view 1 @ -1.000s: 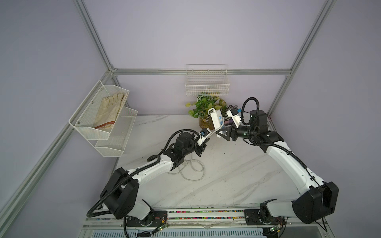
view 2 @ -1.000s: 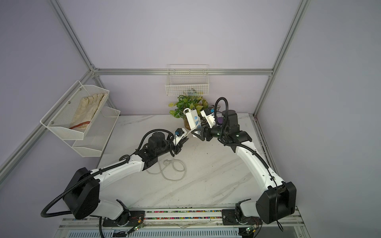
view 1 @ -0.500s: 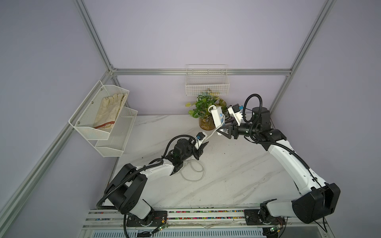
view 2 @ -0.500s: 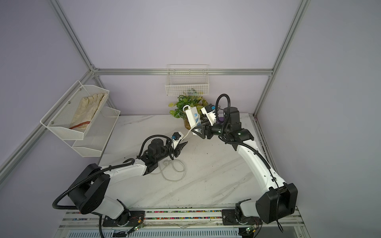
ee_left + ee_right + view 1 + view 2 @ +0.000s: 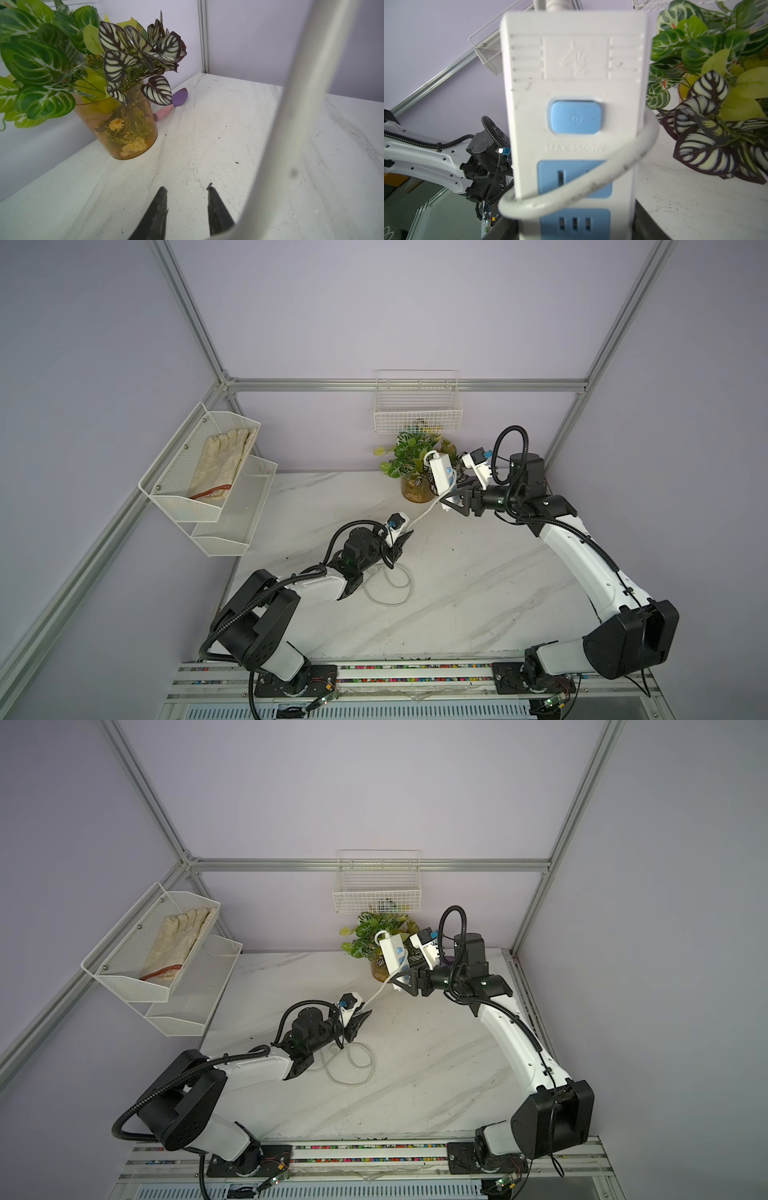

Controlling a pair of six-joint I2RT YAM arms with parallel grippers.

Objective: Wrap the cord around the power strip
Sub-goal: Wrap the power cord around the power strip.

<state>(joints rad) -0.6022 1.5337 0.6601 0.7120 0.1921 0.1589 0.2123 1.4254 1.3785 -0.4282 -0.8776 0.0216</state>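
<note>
Two arms: both out over a white marble-look tabletop [image 5: 457, 593], mid-wrap.
Room: lilac walls [image 5: 374, 302], aluminium frame [image 5: 395, 384]; a wire basket [image 5: 417, 414] on the back wall, and a mesh shelf [image 5: 199, 506] at the side holding a pale glove [image 5: 220, 460].
Surface: dark specks; a potted plant [image 5: 62, 62] at the back, with a purple spatula [image 5: 179, 97] behind its pot.
Aloft: the power strip [image 5: 575, 83] is upright, off the table, beside the plant.
Grip: the right gripper [image 5: 453, 504] is clamped on the strip's lower end.
Wrap: the cord [image 5: 591, 182] makes one turn across the sockets, then drops to loose loops on the table.
Free fingers: the left gripper [image 5: 186, 186] is parted with nothing between, the cord just beside it.
Writing: "MAX" embossed under the blue button [image 5: 575, 117], wattage blurred; a power symbol on the button.
</note>
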